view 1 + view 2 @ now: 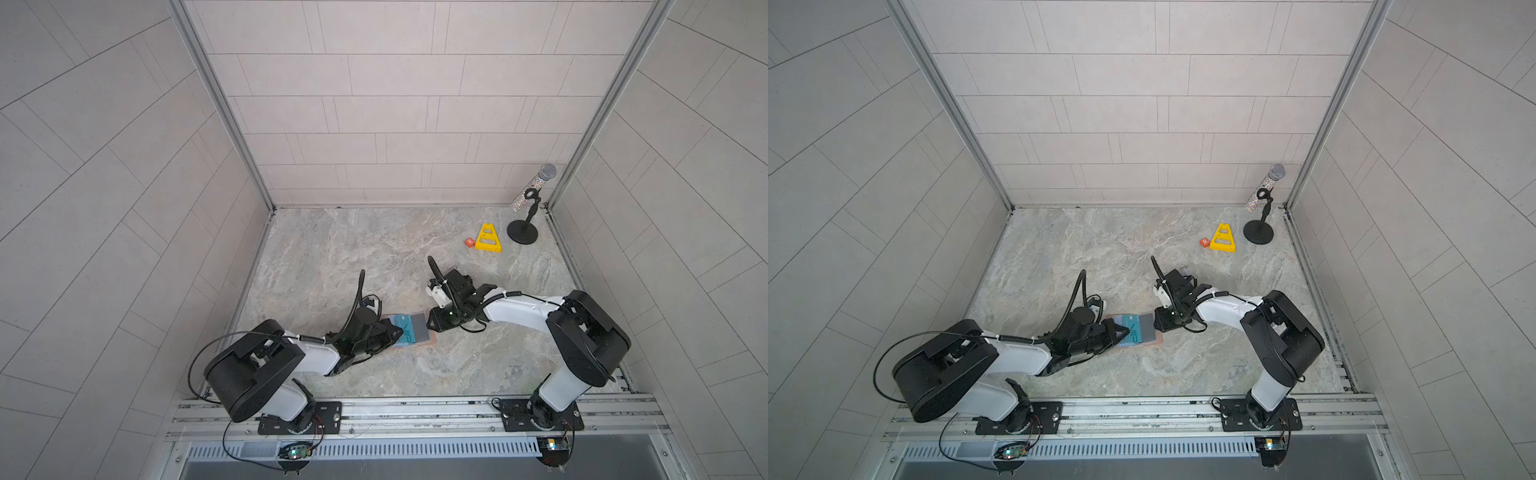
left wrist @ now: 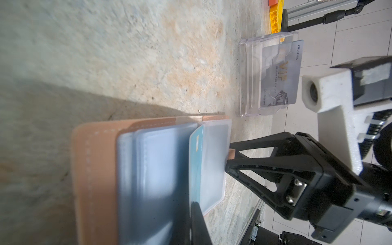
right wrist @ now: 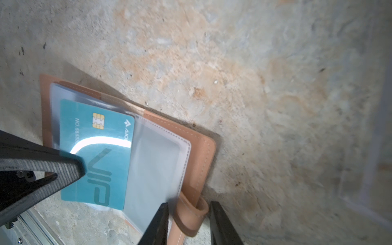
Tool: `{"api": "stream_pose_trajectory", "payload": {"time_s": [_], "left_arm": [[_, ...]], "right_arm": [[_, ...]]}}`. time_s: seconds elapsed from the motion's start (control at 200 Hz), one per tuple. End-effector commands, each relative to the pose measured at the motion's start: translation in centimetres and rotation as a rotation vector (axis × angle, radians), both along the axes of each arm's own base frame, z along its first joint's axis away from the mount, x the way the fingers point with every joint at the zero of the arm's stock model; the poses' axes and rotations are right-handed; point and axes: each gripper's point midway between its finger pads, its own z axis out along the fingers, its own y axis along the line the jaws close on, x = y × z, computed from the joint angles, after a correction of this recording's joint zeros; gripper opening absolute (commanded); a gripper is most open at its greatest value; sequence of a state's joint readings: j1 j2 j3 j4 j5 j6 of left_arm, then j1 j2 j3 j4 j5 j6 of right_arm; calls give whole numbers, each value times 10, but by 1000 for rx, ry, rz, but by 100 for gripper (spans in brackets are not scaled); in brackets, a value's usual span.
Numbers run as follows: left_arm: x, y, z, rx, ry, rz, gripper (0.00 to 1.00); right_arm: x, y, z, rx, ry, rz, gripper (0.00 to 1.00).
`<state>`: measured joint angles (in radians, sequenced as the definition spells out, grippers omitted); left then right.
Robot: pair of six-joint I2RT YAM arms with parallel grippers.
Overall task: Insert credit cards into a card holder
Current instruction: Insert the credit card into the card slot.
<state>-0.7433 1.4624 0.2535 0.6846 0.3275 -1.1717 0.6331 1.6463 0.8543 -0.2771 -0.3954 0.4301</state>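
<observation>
A teal card [image 3: 99, 152] is pinched by the left fingers [image 3: 63, 169], aslant over the open card holder [image 3: 203, 152] | right fingers [image 3: 157, 224] part-spread astride its snap tab [image 3: 191, 214], grip unclear | risk: card edge caught on clear sleeve [image 3: 157, 165], holder dragged across bench [image 3: 254, 84].

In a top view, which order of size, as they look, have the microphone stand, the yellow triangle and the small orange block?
Largest to smallest:
1. microphone stand
2. yellow triangle
3. orange block
All stand close together, so nearness hardly matters.
</observation>
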Motion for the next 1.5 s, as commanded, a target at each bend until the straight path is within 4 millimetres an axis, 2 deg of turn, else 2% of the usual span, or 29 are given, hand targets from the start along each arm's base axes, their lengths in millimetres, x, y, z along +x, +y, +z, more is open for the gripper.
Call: {"api": "stream_pose_trajectory", "payload": {"time_s": [0.0, 0.531, 0.676, 0.701, 0.861, 1.496], "left_arm": [[-7, 8, -19, 71, 43, 4, 0], [-16, 30, -21, 233, 42, 2, 0], [-14, 23, -21, 211, 33, -15, 0], [-8, 16, -13, 193, 16, -17, 0], [-7, 9, -16, 178, 26, -30, 0], [-11, 12, -22, 219, 25, -34, 0]], "right_arm": [[-10, -12, -18, -82, 53, -9, 35], [-9, -12, -18, -85, 52, -10, 35], [-9, -11, -17, -85, 53, -7, 35], [-10, -11, -17, -85, 52, -7, 35], [-10, -10, -18, -85, 55, -3, 35], [-13, -7, -25, -85, 76, -1, 35]]}}
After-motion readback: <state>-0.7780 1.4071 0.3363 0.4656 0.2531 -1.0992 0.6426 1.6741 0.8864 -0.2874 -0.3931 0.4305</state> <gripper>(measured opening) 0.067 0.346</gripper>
